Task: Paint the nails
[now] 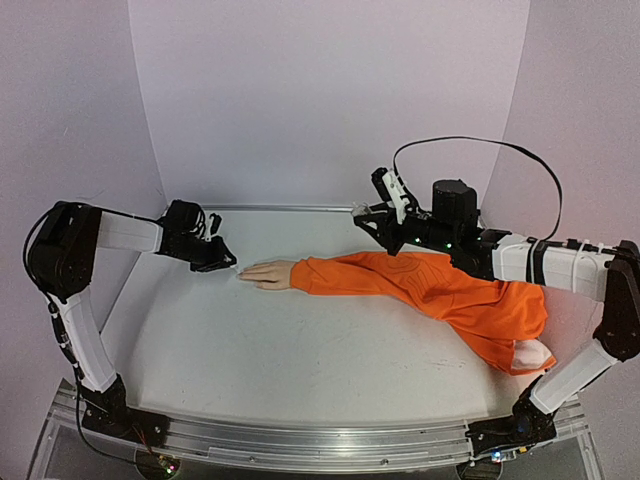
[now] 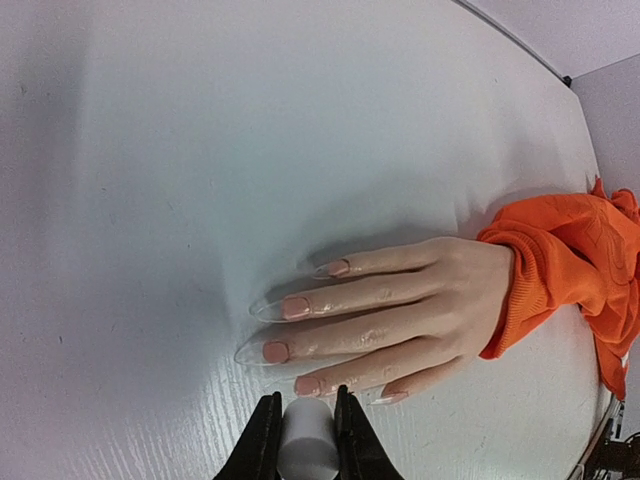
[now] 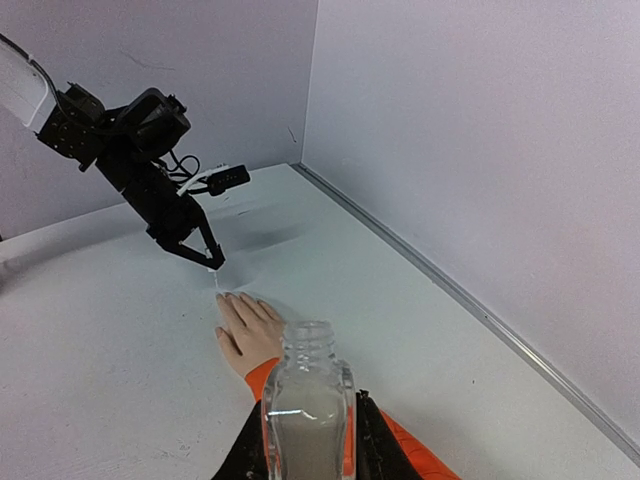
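Observation:
The pale mannequin hand (image 1: 268, 273) lies flat on the white table, sticking out of an orange sleeve (image 1: 430, 285). Its nails (image 2: 295, 307) are pink with long clear tips. My left gripper (image 1: 222, 262) is shut on a white cylindrical brush cap (image 2: 305, 440) and sits just off the fingertips, closest to the lowest finger's nail (image 2: 307, 385). In the right wrist view a thin brush tip (image 3: 215, 280) hangs from it above the fingertips. My right gripper (image 3: 305, 445) is shut on a small clear open bottle (image 3: 306, 400) of pale liquid, held upright above the sleeve (image 3: 410, 445).
Pale purple walls close in the table at the back and sides, with a metal strip (image 3: 470, 310) along the back edge. The sleeve's bulk (image 1: 500, 330) lies at the right. A black cable (image 1: 480, 145) loops over the right arm.

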Robot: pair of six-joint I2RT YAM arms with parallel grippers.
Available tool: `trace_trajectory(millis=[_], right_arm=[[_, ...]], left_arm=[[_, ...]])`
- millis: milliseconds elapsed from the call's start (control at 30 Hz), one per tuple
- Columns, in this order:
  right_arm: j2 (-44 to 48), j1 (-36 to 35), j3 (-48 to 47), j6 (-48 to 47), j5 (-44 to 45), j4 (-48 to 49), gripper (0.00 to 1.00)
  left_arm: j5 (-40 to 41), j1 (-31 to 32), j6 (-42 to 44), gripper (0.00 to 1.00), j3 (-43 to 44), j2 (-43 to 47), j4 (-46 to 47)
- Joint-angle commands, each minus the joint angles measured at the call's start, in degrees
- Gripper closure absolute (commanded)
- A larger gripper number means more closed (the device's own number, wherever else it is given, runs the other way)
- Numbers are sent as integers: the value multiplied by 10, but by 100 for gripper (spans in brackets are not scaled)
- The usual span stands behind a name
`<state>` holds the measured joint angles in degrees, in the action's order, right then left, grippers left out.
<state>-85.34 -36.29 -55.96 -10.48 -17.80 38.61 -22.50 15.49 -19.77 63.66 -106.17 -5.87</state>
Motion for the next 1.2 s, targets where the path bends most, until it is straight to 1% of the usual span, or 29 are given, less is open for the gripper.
trace_trajectory(millis=[0, 667, 1000, 1167], right_arm=[[8, 3, -14, 7, -9, 43, 100], [4, 3, -13, 6, -8, 43, 100], [6, 2, -13, 7, -9, 43, 100], [7, 3, -12, 8, -8, 43, 100]], left_arm=[[-24, 3, -8, 100, 23, -2, 30], [-1, 1, -3, 100, 28, -24, 31], [30, -10, 1, 100, 18, -10, 31], [23, -10, 2, 100, 12, 6, 32]])
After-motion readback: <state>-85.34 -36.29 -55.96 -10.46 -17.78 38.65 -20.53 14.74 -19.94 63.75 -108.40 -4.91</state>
